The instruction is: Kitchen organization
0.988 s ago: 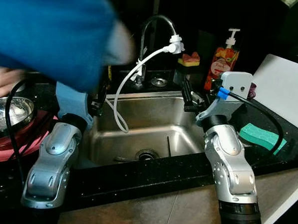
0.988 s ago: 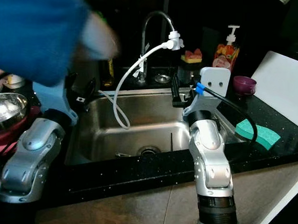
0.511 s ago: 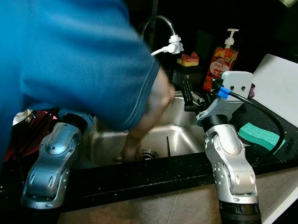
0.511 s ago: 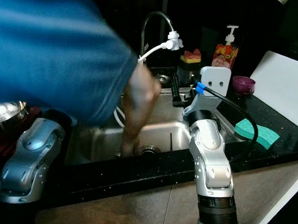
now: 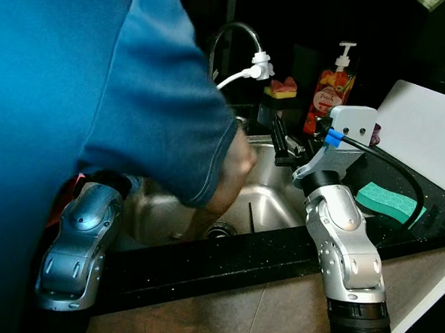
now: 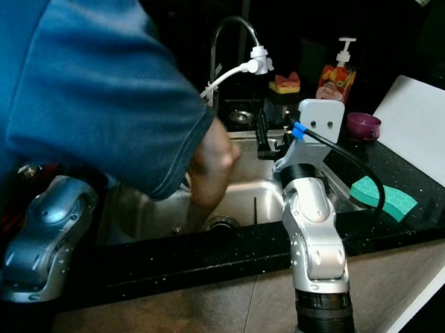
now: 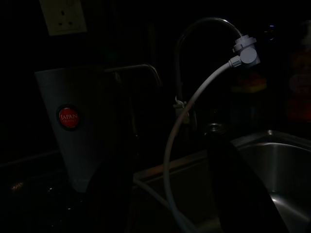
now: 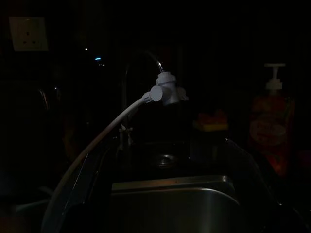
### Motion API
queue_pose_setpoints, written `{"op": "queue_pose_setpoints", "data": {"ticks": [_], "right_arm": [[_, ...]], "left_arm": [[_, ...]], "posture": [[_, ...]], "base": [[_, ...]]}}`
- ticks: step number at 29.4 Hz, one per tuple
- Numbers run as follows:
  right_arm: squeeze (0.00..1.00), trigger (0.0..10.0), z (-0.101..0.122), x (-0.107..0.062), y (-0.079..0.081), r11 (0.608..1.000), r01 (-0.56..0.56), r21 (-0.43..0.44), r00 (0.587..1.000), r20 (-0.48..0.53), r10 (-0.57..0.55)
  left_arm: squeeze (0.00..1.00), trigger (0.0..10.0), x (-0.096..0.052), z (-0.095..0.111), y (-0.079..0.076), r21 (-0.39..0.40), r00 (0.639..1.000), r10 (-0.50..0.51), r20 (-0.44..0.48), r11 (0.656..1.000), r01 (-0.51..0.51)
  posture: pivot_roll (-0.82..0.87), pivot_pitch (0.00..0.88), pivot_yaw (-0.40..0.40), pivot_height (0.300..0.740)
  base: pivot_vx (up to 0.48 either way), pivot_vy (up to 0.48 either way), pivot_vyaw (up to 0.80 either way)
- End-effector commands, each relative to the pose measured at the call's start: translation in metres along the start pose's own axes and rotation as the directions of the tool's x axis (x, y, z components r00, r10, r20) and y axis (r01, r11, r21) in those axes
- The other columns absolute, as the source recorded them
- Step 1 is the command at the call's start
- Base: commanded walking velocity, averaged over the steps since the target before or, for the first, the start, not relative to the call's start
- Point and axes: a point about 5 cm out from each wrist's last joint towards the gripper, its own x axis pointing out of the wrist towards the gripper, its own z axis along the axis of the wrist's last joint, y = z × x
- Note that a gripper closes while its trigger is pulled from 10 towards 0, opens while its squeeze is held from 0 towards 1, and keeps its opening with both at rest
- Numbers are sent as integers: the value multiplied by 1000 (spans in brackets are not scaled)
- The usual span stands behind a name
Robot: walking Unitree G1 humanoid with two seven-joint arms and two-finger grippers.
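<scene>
one blue-sleeved arm (image 5: 100, 85) is reached into the sink (image 6: 262, 195), while both grippers, right gripper (image 5: 280, 143) and left gripper (image 7: 170, 204), are held with fingers apart.

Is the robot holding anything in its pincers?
No. The right pincer hangs open above the sink with nothing between its fingers, and so does the left pincer. A person's arm reaches into the sink.

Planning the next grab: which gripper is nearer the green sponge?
Right. The right gripper hovers over the sink beside the green sponge; the left gripper sits across the basin.
</scene>
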Motion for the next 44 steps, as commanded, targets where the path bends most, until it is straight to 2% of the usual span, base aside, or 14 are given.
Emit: {"op": "queue_pose_setpoints", "data": {"ticks": [1,44], "right_arm": [[0,10000,0,-2,-1,1000,2,11,1000,-5,-2],[0,10000,0,-2,0,1000,2,11,1000,-5,-2]], "left_arm": [[0,10000,-3,1,-3,-10,1000,-9,0,1000,9],[0,10000,-2,2,-4,-12,1000,-15,6,1000,15]], "posture": [[70,70,-53,740],[70,61,-50,740]], "base": [[0,0,0],[0,0,0]]}}
